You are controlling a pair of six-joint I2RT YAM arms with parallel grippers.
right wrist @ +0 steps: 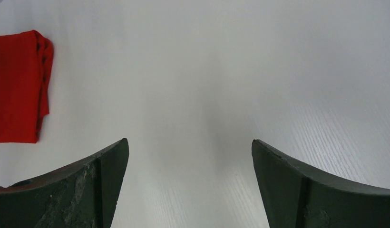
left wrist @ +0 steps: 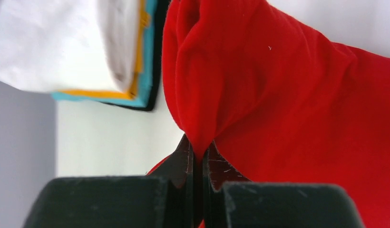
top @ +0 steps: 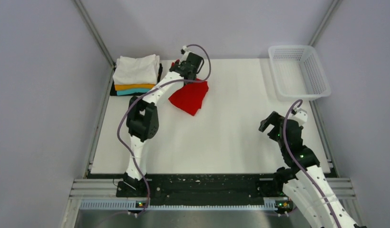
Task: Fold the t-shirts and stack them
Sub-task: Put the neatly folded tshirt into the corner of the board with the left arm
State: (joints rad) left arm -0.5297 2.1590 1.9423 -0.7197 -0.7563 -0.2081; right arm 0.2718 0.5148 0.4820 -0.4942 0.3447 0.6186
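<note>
A white surface (top: 231, 137) is carrying a white mesh basket (top: 318, 71) at its far right corner and a stack of folded t-shirts (top: 135, 71), white over orange, teal and black, at its far left. A folded red t-shirt (top: 190, 97) is being lifted just beside the stack, one edge bunching where the left fingers (left wrist: 182, 166) are pinching it. The right fingers (right wrist: 98, 185) are hovering spread wide, well apart from it.

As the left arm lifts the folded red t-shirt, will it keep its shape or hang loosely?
Likely floppy: the red t-shirt bunches into soft creases where the left jaws pinch it. Its fold will probably sag or open, since only one spot is held. Being thin cloth, it may slip from so small a pinch.
</note>
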